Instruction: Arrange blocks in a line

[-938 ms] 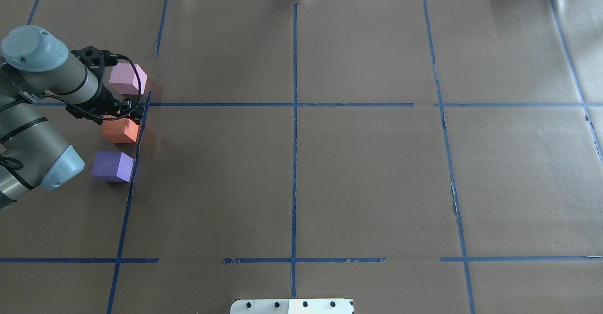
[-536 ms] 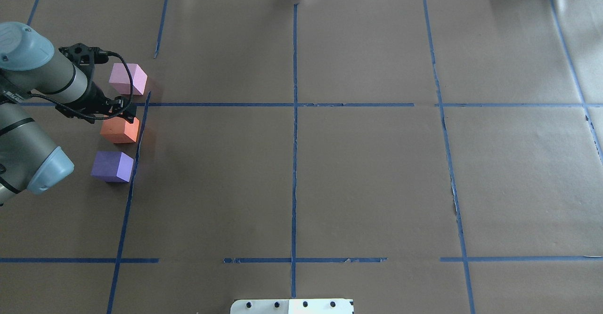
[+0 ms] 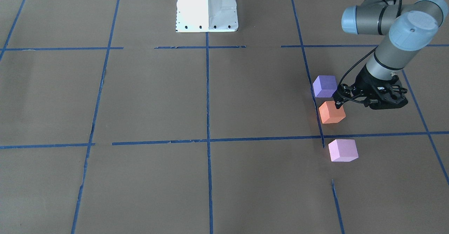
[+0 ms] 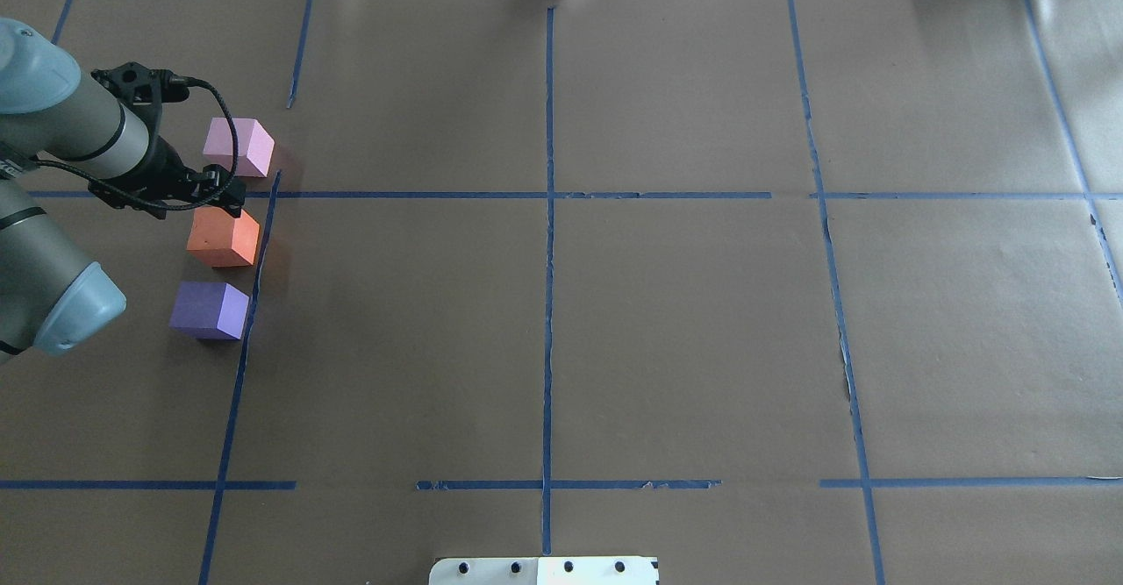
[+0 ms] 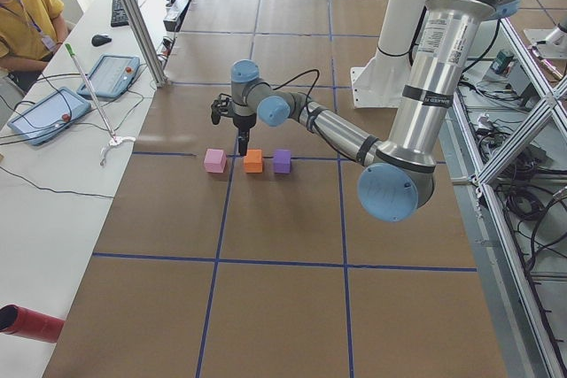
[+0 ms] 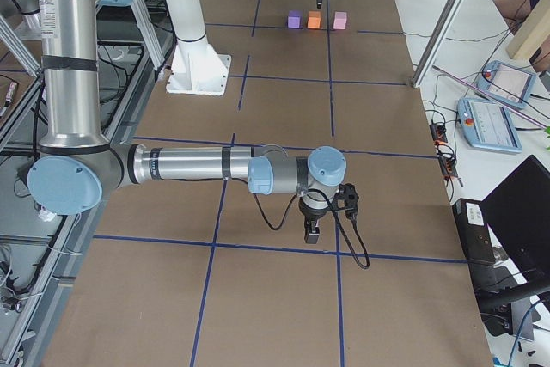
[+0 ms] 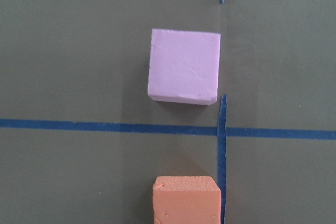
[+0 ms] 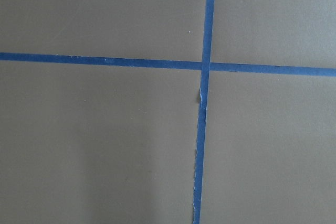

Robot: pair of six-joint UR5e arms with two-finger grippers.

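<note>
Left gripper (image 3: 339, 102) hangs just over orange block (image 3: 332, 112), jaw gap unreadable; low sideways move could knock it out of line.

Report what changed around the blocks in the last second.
The left tool rose higher over the orange block. It let nothing go. The orange block, the pink block and the purple block lie where they were, in a line.
</note>
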